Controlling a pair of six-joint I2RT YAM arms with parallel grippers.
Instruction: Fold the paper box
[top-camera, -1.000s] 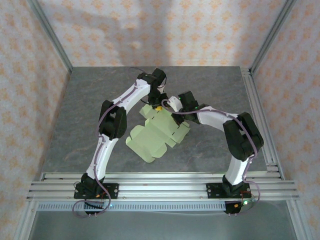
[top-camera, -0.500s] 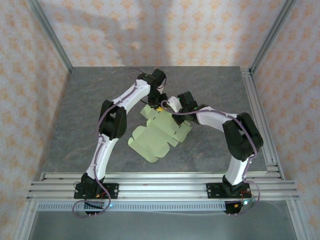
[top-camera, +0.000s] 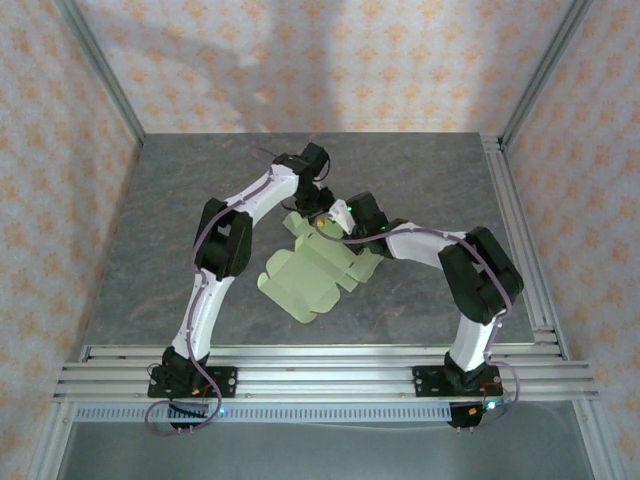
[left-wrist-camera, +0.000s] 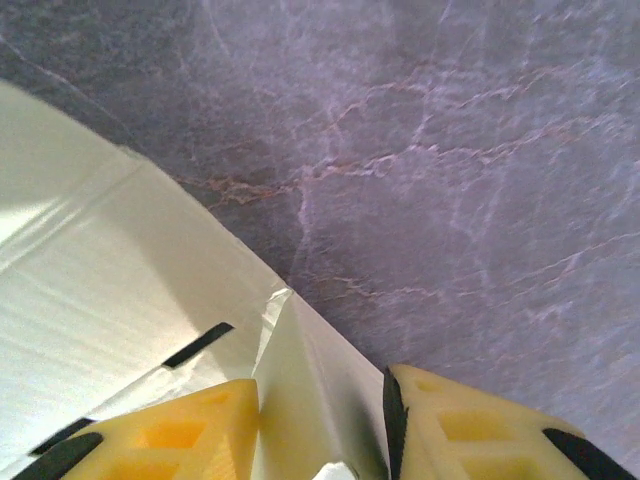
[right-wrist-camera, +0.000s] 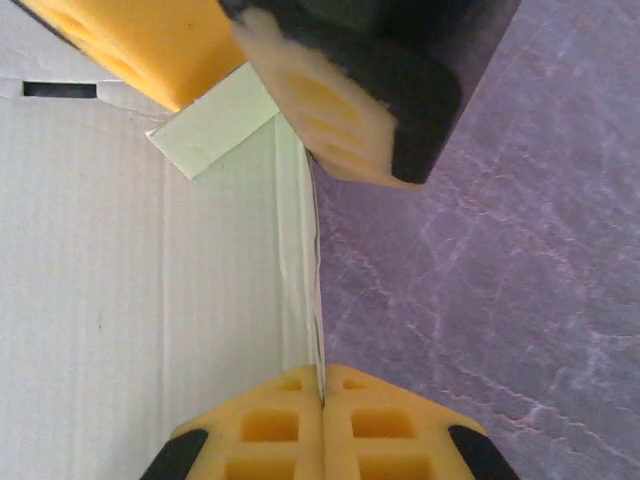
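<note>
The paper box (top-camera: 310, 275) is a pale green die-cut sheet lying mostly flat on the grey table, its far corner lifted between both arms. My left gripper (top-camera: 318, 203) reaches down at that corner. In the left wrist view its yellow fingers (left-wrist-camera: 170, 435) stand on either side of a raised, creased flap (left-wrist-camera: 310, 400) that touches both pads. My right gripper (right-wrist-camera: 322, 415) is shut on the sheet's thin right edge (right-wrist-camera: 318, 300), just below the left gripper's fingers (right-wrist-camera: 340, 100). A slot (left-wrist-camera: 195, 345) shows in the panel beside the flap.
The grey marbled table (top-camera: 180, 230) stretches wide to the left and behind the arms. Aluminium rails (top-camera: 320, 365) run along the near edge, and a frame rail (top-camera: 515, 230) borders the right side. Patterned walls close in the back and sides.
My right gripper has stayed about where it was on the sheet, near the left gripper. The sheet's near end has shifted slightly right.
</note>
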